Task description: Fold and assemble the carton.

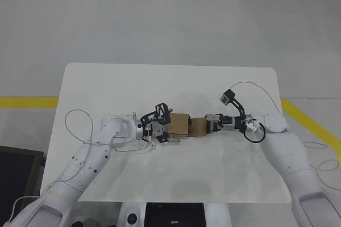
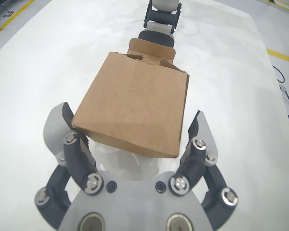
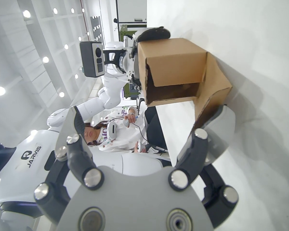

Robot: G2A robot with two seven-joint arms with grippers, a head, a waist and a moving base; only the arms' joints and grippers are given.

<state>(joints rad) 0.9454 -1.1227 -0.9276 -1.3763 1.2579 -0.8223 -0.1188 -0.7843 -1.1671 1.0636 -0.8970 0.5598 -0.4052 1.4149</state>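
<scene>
Braces brown cardboard carton (image 1: 181, 125), frame centre, inside left gripper (image 2: 131, 116), jaws apart, for steadiness; sets right gripper (image 1: 209, 123), likewise apart, at loose end flap (image 3: 208, 92), probably for folding.

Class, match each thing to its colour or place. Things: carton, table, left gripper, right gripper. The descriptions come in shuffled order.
Things
1. carton
2. table
3. left gripper
4. right gripper

Descriptions
a. white
b. open, by the flap
c. brown
d. open, at the carton's end far from the flap

Pairs: 1-c, 2-a, 3-d, 4-b
</scene>
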